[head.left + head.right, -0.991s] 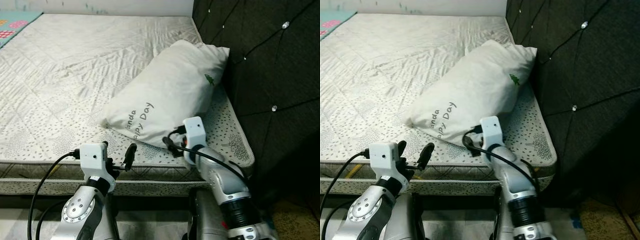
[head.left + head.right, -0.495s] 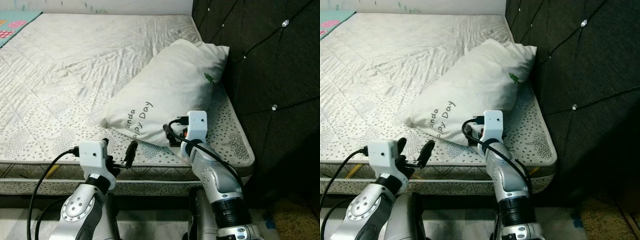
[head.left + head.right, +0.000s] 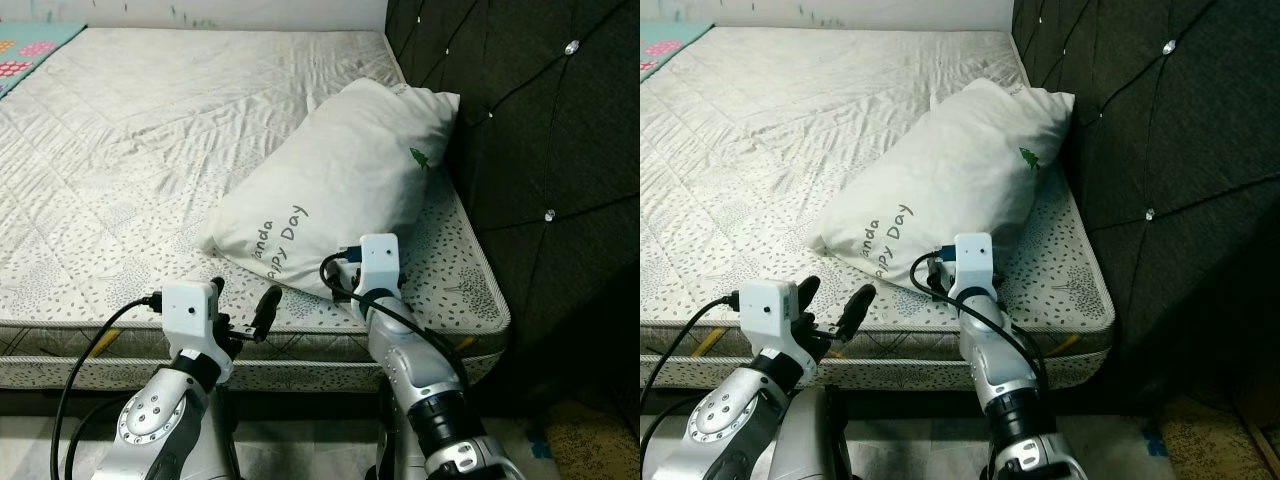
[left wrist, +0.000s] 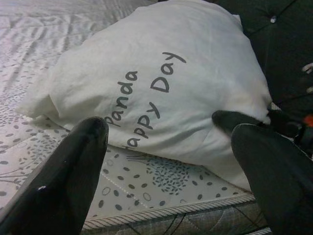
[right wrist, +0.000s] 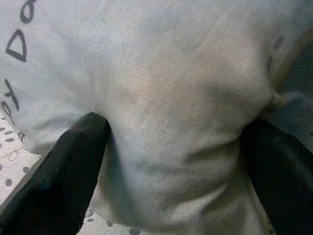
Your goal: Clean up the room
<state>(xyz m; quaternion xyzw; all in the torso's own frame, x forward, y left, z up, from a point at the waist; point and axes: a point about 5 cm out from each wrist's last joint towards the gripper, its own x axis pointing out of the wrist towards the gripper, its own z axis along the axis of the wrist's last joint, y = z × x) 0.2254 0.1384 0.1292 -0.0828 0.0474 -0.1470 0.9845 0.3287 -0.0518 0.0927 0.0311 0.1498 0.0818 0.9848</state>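
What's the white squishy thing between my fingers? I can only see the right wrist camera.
Observer: A pillow printed "Panda Happy Day", lying on a mattress.
Operator: What's behind it?
Observer: Its far end leans on a dark tufted headboard.
Operator: Where's my other arm?
Observer: The left gripper hovers at the bed's edge, fingers open, short of the pillow.
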